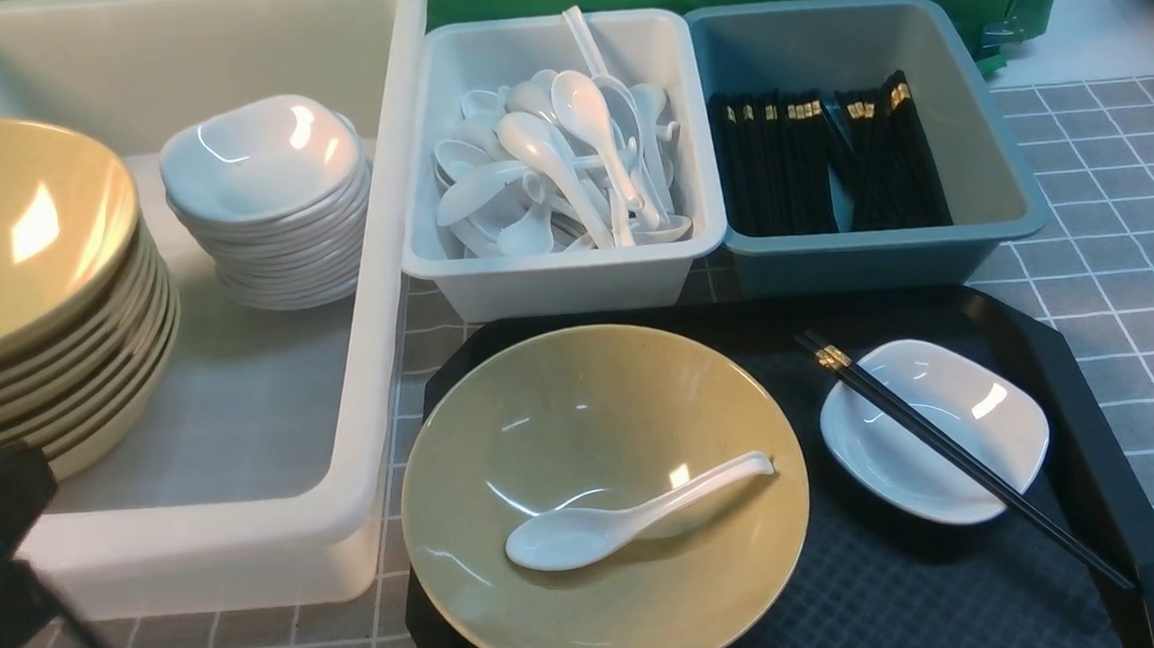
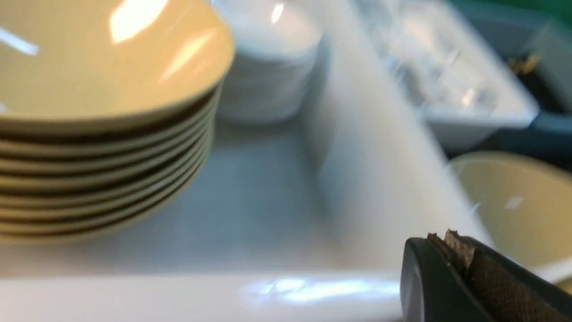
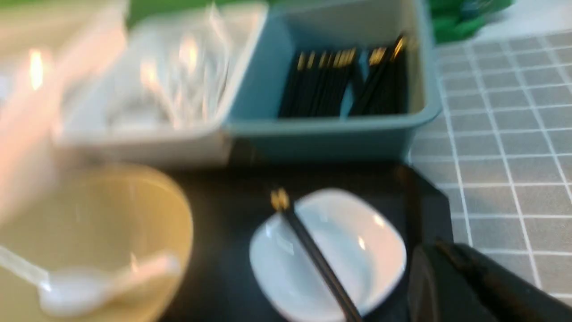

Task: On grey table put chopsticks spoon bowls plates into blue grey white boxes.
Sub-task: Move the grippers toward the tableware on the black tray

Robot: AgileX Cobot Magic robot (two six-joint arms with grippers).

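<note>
Two closed, empty grippers, left (image 2: 440, 250) and right (image 3: 431, 257). Deep beige round bowl (image 1: 463, 421) on tray: likely slick, rigid; pinch rim. White spoon (image 1: 575, 537) inside: grab handle. Black chopsticks (image 1: 929, 433) across white dish (image 1: 993, 409): light, may roll; pinch mid-length together.

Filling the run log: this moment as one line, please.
spoon in yellow bowl | chopsticks across white dish | both grippers shut
</note>
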